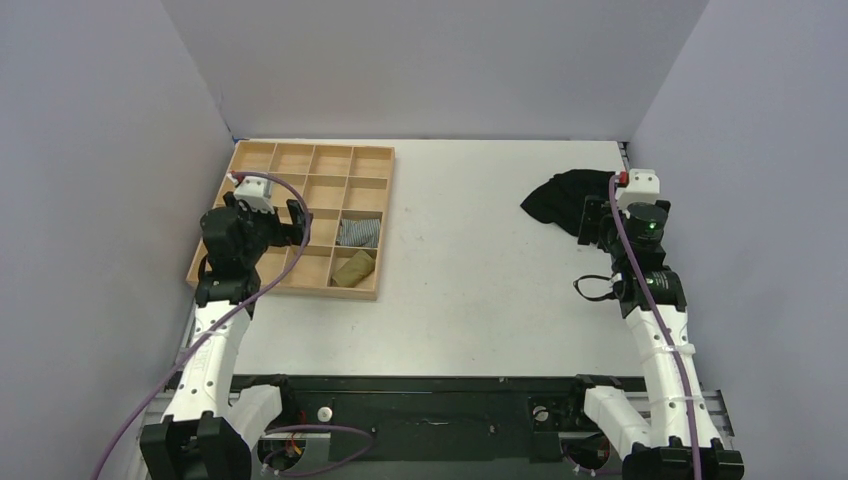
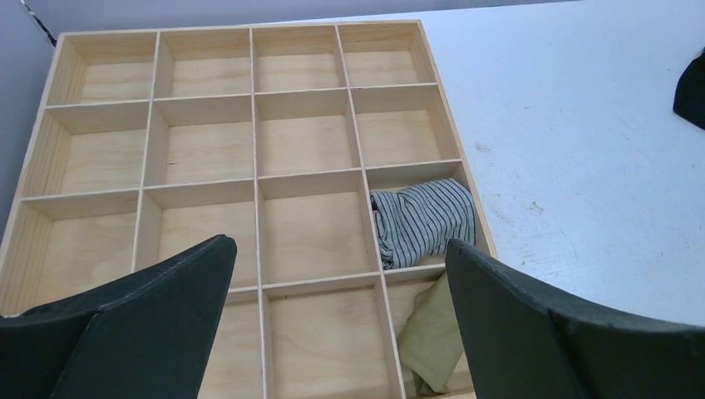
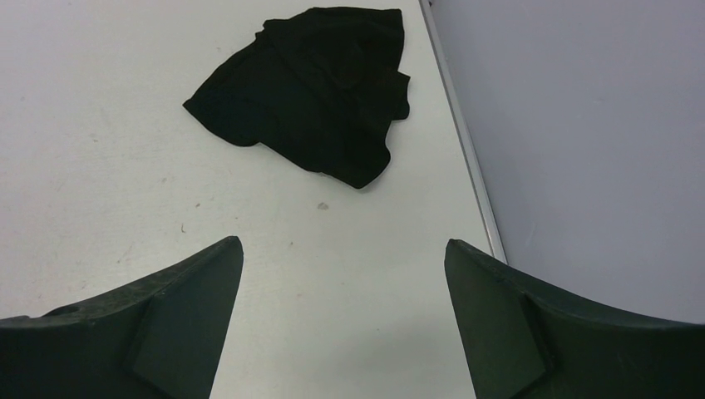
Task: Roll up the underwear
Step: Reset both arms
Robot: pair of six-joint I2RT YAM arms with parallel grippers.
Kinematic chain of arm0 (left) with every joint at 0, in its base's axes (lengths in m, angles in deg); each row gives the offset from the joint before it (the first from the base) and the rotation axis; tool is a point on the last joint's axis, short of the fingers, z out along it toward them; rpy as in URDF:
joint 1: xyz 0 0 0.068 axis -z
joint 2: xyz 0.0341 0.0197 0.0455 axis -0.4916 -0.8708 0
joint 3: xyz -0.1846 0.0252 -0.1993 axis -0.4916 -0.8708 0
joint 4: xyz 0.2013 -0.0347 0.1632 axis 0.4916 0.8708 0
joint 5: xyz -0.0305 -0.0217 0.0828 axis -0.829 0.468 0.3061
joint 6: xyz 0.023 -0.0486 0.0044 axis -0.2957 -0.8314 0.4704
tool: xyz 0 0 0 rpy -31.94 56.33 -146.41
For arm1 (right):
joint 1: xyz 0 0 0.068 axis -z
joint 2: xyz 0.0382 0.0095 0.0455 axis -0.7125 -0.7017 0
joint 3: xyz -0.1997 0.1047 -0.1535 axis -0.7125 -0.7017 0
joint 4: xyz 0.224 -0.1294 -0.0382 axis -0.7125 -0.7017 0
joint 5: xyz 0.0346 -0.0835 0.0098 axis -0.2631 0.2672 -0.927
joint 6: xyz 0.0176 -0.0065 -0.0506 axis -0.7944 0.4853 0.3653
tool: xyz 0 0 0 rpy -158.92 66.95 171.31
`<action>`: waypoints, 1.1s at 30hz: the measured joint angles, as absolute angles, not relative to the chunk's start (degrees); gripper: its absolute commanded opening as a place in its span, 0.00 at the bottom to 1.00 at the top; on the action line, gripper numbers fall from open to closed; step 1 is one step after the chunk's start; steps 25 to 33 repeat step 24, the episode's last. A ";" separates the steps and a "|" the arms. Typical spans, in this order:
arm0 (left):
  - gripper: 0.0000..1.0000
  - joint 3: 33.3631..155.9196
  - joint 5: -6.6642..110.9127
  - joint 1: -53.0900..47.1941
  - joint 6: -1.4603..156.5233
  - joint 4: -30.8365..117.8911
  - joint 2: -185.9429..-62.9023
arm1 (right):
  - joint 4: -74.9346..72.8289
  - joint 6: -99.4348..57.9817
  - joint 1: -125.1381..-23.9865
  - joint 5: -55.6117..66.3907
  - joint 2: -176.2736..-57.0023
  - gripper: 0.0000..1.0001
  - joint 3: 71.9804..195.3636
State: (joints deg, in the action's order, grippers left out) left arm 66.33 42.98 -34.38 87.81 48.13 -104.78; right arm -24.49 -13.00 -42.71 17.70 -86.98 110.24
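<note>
The olive-khaki underwear (image 1: 354,268) lies bunched in the tray's near right compartment. It also shows in the left wrist view (image 2: 432,332), partly hidden behind my right finger; no cream panel shows. My left gripper (image 1: 268,212) hovers over the tray's near left part, open and empty, its jaws wide apart in the left wrist view (image 2: 339,245). My right gripper (image 1: 594,222) is open and empty at the far right of the table, over bare table in the right wrist view (image 3: 342,243).
The wooden tray (image 1: 385,215) has several compartments (image 2: 249,29). A grey-blue striped cloth roll (image 1: 358,232) fills the compartment just beyond the underwear (image 2: 424,220). A black garment (image 1: 565,198) lies crumpled ahead of my right gripper (image 3: 308,83), near the right wall.
</note>
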 measured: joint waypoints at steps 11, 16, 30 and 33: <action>0.97 58.74 43.00 -34.38 87.37 42.73 -102.97 | -24.01 -10.54 -42.45 18.09 -86.43 0.87 108.41; 0.97 58.74 43.00 -34.38 86.89 41.88 -103.10 | -23.59 -9.42 -42.45 17.33 -85.05 0.87 107.25; 0.97 58.74 43.00 -34.57 86.76 41.90 -103.69 | -23.46 -8.41 -42.45 16.78 -84.22 0.87 106.86; 0.97 58.74 43.00 -34.57 86.76 41.90 -103.69 | -23.46 -8.41 -42.45 16.78 -84.22 0.87 106.86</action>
